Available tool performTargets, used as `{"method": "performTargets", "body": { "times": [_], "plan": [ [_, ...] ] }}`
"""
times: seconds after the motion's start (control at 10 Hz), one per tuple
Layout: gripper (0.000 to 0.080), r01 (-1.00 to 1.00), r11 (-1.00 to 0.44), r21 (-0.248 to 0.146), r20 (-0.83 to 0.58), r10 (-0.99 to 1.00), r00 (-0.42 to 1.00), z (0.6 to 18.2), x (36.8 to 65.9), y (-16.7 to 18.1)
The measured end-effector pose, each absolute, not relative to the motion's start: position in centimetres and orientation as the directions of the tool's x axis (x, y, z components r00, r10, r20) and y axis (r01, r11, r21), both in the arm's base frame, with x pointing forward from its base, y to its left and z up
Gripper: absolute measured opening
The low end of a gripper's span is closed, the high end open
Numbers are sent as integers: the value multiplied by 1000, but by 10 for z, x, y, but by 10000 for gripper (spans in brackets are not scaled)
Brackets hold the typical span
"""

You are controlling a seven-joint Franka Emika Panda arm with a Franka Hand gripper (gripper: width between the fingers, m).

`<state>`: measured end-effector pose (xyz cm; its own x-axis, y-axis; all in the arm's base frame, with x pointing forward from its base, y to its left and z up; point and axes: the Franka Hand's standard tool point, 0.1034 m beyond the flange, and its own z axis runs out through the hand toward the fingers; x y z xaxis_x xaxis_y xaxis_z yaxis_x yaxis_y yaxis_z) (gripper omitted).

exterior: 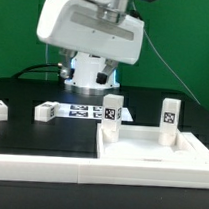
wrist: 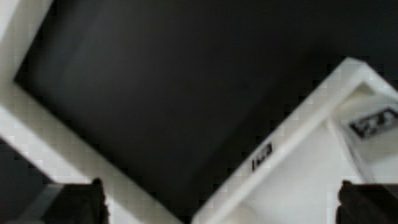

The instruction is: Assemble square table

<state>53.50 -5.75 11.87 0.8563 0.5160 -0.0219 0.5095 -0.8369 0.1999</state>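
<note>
White square tabletop (exterior: 155,154) lies on the black counter (exterior: 33,93) with two legs (exterior: 112,111) standing in its far corners, two more legs (exterior: 45,111) loose beside it, and the hand (wrist: 214,205) released, empty above.

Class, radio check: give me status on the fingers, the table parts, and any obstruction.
Fingers open, holding nothing. Table top flat, two legs standing on it; two loose legs on the black surface. Nothing in the way.

No readable text or numbers — only black-and-white square tags on the legs (exterior: 113,111) (exterior: 170,115) and the marker board (exterior: 85,112).
</note>
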Motion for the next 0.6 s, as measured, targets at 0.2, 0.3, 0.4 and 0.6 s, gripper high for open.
{"method": "performTargets", "body": {
  "times": [0.2,0.3,0.4,0.6],
  "plan": [
    [649,428,-882,198,-4,436,900,118,536,-54],
    [649,349,-918,189,14,358,934,117,535,-54],
    [649,291,-939,183,26,300,953,117,535,-53],
    [649,201,-967,154,78,215,973,114,523,-59]
  ]
}}
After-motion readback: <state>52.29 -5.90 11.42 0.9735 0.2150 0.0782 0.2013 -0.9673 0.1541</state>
